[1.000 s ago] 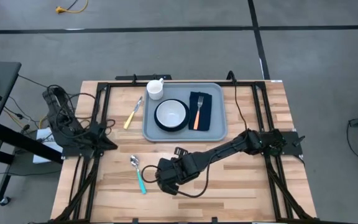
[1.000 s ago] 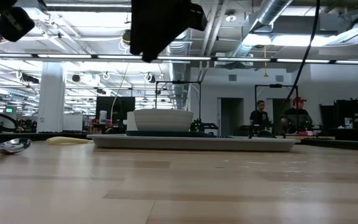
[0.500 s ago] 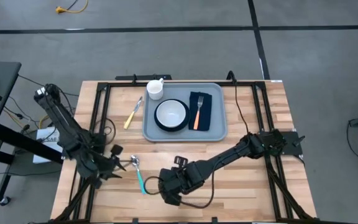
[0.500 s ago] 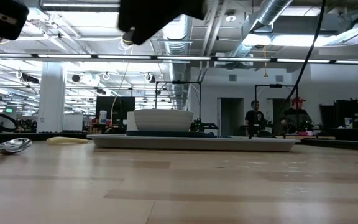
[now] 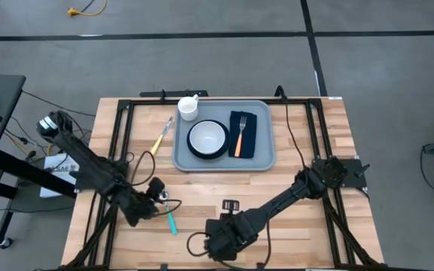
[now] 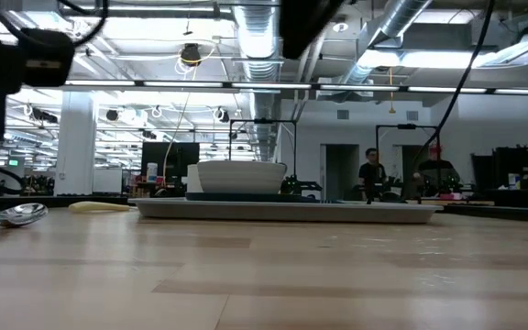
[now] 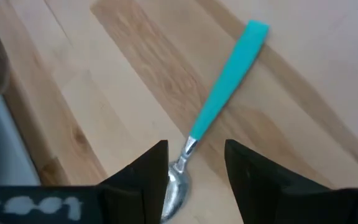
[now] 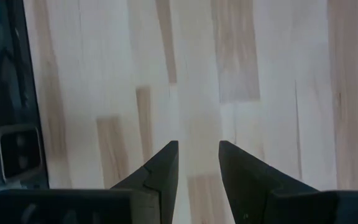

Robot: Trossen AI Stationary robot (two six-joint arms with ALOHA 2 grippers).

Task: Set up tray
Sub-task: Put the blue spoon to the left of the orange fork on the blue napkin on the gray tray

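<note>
The grey-blue tray [image 5: 266,161] lies at the table's far middle. On it are a white bowl [image 5: 207,138] on a dark plate and a navy napkin [image 5: 247,128] bearing an orange-handled fork [image 5: 239,143]. A white cup [image 5: 188,107] stands at the tray's far left corner. A teal-handled spoon [image 5: 170,216] lies flat on the table at the near left. My left gripper [image 7: 194,149] hovers open over it, one finger on either side of the spoon's neck [image 7: 188,148], not touching it. My right gripper [image 8: 197,149] is open over bare wood near the front edge.
A yellow-handled knife [image 5: 160,138] lies on the wood just left of the tray. Black frame rails [image 5: 119,143] run along both sides of the table. Bare wood stretches between the tray and the front edge [image 5: 292,188]. People stand far off in the room [image 6: 371,174].
My left arm has swung out from its folded place at the table's left edge, come down and rolled, and now stands over the spoon's bowl end. My right gripper has drawn away from the spoon toward the table's near edge and a little right. The spoon has not moved.
</note>
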